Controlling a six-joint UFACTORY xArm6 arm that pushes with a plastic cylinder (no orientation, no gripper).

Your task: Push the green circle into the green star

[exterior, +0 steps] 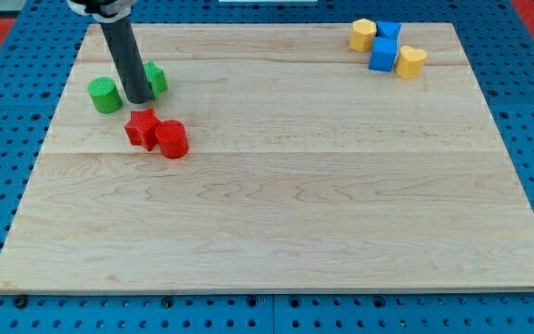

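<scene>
The green circle (105, 95) sits near the board's upper left. The green star (155, 80) lies just to its right, partly hidden behind my rod. My tip (139, 98) rests on the board between the two green blocks, close against the star's left side and a short gap right of the circle.
A red star (141, 127) and a red cylinder (171, 139) touch each other just below my tip. At the upper right are a yellow block (363, 35), two blue blocks (385, 48) and a yellow heart (410, 61). The wooden board (276, 223) lies on a blue pegboard.
</scene>
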